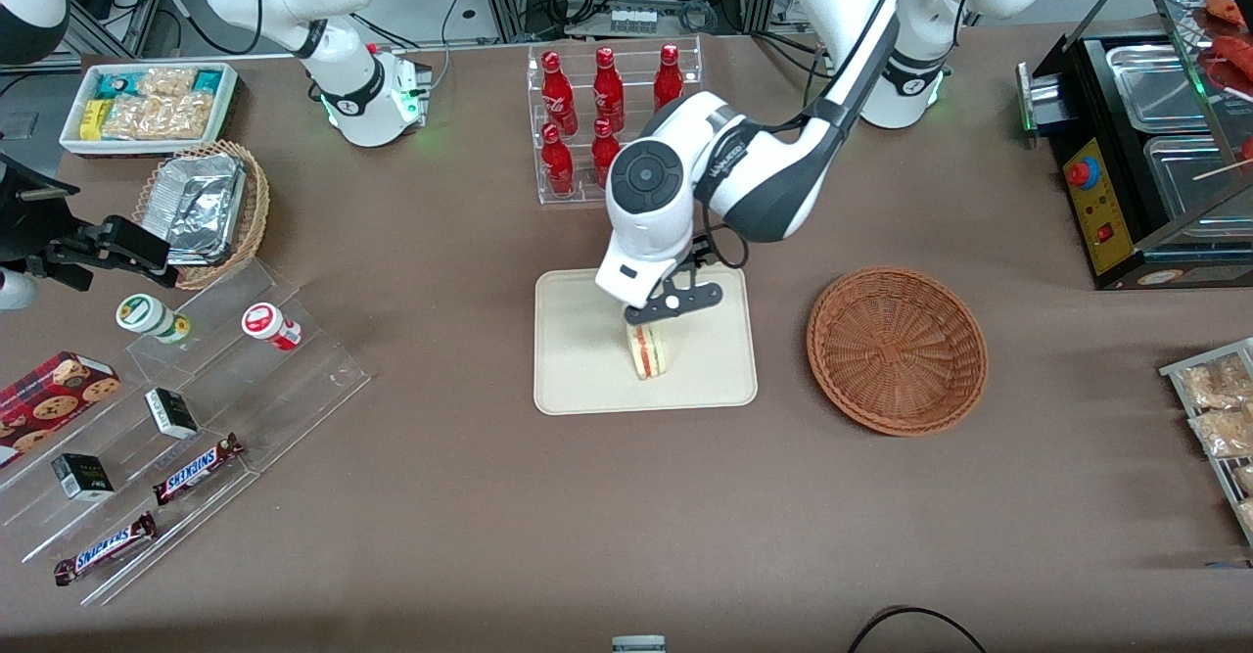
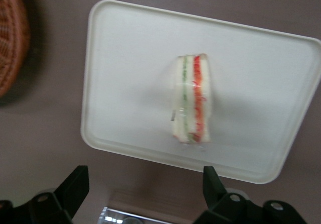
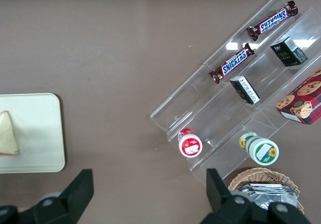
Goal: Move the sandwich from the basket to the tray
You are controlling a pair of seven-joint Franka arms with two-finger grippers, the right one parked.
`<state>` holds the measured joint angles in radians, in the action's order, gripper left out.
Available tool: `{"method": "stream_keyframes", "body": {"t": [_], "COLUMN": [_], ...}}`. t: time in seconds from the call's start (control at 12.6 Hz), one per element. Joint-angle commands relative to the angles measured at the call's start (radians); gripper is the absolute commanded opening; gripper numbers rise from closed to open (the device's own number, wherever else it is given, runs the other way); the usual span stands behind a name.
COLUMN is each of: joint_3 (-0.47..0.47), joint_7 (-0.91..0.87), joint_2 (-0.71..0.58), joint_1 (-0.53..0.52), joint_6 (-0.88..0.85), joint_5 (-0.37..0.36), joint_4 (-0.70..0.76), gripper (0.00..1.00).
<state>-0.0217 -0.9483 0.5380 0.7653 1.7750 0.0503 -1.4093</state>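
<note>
Nearest to the front camera on my table [image 1: 587, 536] the cloth is bare. Toward the parked arm's end an acrylic display rack [image 1: 196, 418] holds the chocolate bars [image 1: 196, 467] and small boxes; none of that concerns me.

A little farther in sits the tray [image 1: 578, 379]. The sandwich [image 1: 647, 351] stands on it, balanced on one bread edge with its red and green filling facing up toward my wrist camera. It rests near the tray's middle, clear of the rim, which I judge a sensible spot since a nudge would not tip it onto the table.

Well above the sandwich hangs my gripper [image 1: 654, 325]. In the wrist view its fingers [image 2: 75, 184] are spread wide, with the sandwich [image 2: 192, 101] well beyond them, and nothing is between them. So I judge the sandwich released and the placing step done; what remains is to move the arm away, now that both fingers are far clear of the bread.

Beside the tray, toward the working arm's end, lies the basket [image 1: 897, 349], empty of food as far as I can see.

Farther from the camera than the tray stands a clear rack of red bottles [image 1: 607, 115], near enough to the arm that I would keep any retreat clear of it.
</note>
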Motion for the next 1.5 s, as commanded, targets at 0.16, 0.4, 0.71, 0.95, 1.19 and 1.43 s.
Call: {"method": "stream_keyframes", "body": {"t": [0.16,0.4,0.71,0.95,1.19,1.43], "joint_3": [-0.017,-0.017,-0.018,0.052,0.21,0.238], "joint_7": [0.198,0.359,0.509,0.606,0.673,0.81], "joint_2": [-0.16,-0.275,-0.368,-0.444,-0.496,-0.558], "joint_1": [-0.069,-0.165,-0.27,-0.41,-0.625,-0.728], "joint_6": [-0.028,-0.029,-0.06,-0.126,-0.201,-0.301], "joint_5": [-0.041,-0.041,-0.047,-0.053,-0.072,-0.075], "joint_4": [-0.189,-0.304,-0.378,-0.418,-0.401,-0.389], "gripper": [1.0,1.0,1.0,1.0,1.0,1.0]}}
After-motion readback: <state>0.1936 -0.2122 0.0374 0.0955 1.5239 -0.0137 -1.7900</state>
